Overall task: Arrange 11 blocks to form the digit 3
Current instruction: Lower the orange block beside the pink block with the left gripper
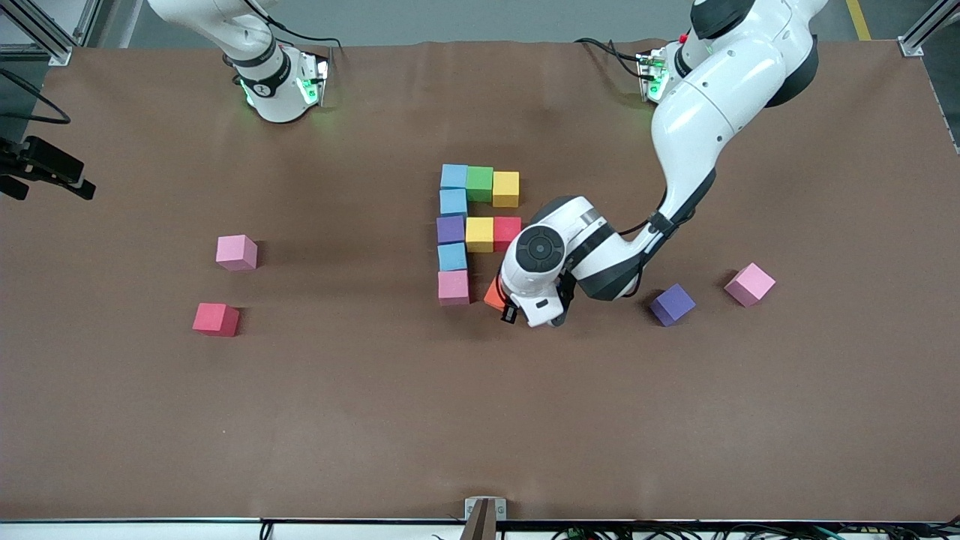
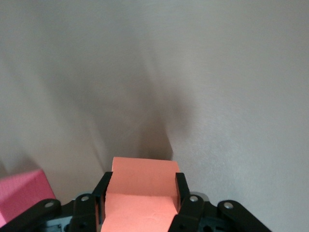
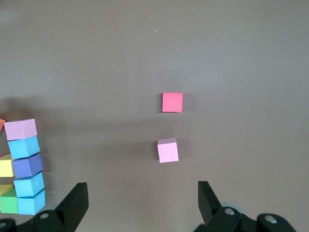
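Note:
The digit 3 (image 1: 452,229) stands partly built mid-table: a column of blue, blue, purple, blue and pink blocks. A green and yellow bar joins the column at the end toward the robots, and a yellow and red bar at the middle. My left gripper (image 1: 501,300) (image 2: 141,187) is shut on an orange block (image 1: 493,294) (image 2: 142,186), low beside the column's pink block (image 1: 453,286) (image 2: 21,193). My right gripper (image 3: 142,200) hangs open and holds nothing, high over the table, and the front view shows it at its left edge.
Loose blocks lie around: pink (image 1: 237,252) (image 3: 167,150) and red (image 1: 216,319) (image 3: 172,102) toward the right arm's end, purple (image 1: 672,304) and pink (image 1: 749,284) toward the left arm's end. The left arm's forearm (image 1: 600,255) reaches low over the table beside the red block of the middle bar.

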`<action>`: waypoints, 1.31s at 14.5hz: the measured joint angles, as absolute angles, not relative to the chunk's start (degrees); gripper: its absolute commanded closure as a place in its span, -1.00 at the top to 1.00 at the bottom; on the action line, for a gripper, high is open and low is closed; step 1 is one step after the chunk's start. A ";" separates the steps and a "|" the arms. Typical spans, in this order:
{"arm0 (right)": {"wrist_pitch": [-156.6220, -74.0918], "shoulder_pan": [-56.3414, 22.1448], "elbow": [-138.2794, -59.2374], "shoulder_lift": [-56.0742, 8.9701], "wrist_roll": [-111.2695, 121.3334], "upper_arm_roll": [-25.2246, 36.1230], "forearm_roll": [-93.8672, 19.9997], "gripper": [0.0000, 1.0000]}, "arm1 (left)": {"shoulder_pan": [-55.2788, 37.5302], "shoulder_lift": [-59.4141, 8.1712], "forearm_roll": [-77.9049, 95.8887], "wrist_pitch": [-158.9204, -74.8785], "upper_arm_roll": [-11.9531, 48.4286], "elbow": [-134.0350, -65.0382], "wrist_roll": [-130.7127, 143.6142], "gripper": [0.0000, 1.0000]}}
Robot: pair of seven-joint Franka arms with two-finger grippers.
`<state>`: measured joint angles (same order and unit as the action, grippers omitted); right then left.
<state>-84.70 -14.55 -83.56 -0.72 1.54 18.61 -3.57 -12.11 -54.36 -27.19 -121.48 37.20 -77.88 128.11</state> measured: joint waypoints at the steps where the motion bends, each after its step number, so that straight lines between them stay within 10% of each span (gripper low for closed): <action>1: -84.70 -14.33 -83.56 -0.72 1.54 18.37 -3.57 1.00 | -12.27 -54.36 -27.19 -121.65 37.20 -77.88 132.38 -0.53; 8: -84.70 5.53 -83.56 -0.73 1.51 -1.80 -3.57 1.00 | -13.36 -54.38 -27.19 -127.17 36.94 -77.93 152.06 -0.53; 19: -84.70 6.57 -83.56 -0.73 1.51 -3.17 -3.57 1.00 | -17.13 -54.43 -27.78 -127.45 34.09 -78.30 155.47 -0.53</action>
<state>-84.70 6.57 -83.56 -0.73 1.51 -3.17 -3.57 -17.13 -54.43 -27.78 -127.45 34.09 -78.30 155.47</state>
